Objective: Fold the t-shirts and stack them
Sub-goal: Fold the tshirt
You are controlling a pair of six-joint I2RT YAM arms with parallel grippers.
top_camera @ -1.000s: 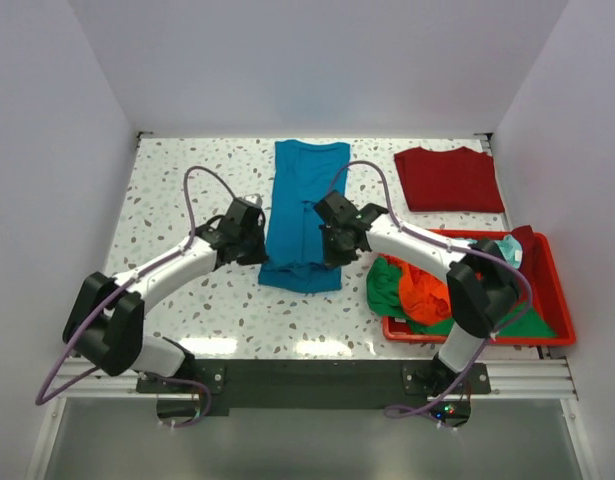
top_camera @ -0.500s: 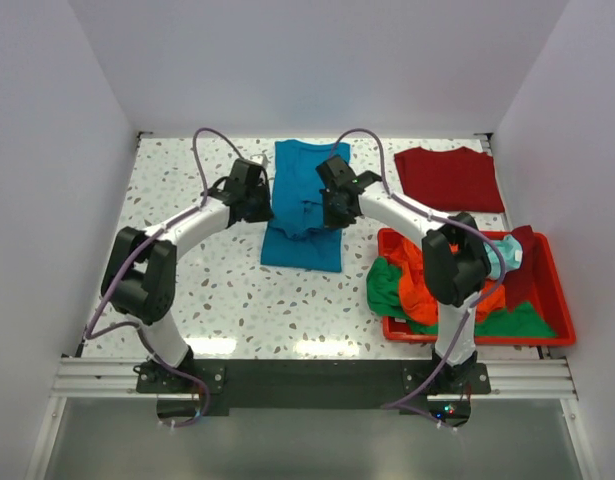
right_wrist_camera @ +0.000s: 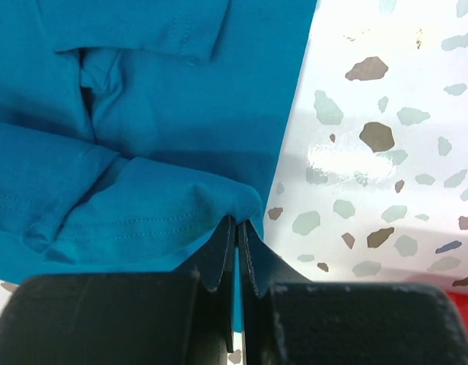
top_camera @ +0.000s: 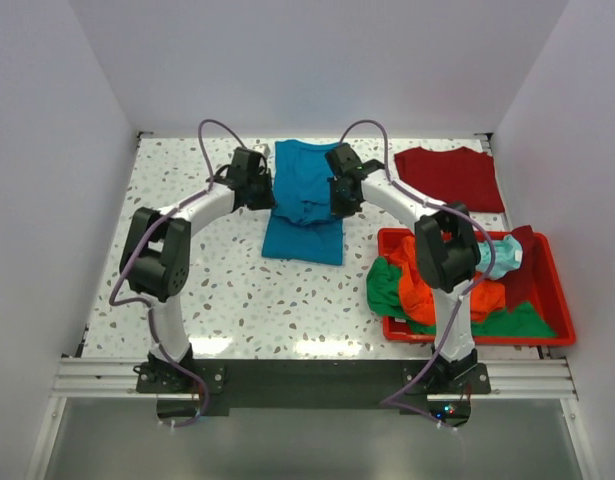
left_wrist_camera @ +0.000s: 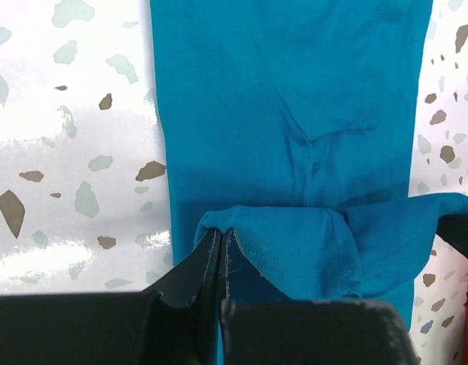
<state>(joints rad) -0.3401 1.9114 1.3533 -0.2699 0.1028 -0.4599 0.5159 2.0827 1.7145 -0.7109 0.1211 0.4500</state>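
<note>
The left pincer (left_wrist_camera: pixel 221 237) is pressed narrow, its two black, matte fingers pinching a hemmed corner of the teal-blue t-shirt (left_wrist_camera: pixel 294 99) at the lower centre of the left wrist view. The right pincer (right_wrist_camera: pixel 237 225) is likewise clamped thin on the opposite corner of the same cloth, at the lower centre of its own view. Between the two grips the lifted hem sags in soft rolls, with a line of stitching showing along the edge.

In the overhead view the teal-blue t-shirt lies as a long, narrow strip at the upper middle, smooth knit with a few creases, its near end doubled over towards the far end.

Under it the tabletop (top_camera: pixel 187 280) is glossy white, speckled with brown and grey-green chips.

One dark red t-shirt (top_camera: pixel 449 178) lies flat as a neat rectangle at the upper right, well apart from the teal one. One red plastic bin (top_camera: pixel 559 300), rectangular with a raised rim, sits at the right. It holds crumpled cloth: an orange t-shirt (top_camera: pixel 427 292), a green t-shirt (top_camera: pixel 384 285) spilling over the left rim, and a pale aqua t-shirt (top_camera: pixel 499 256).
</note>
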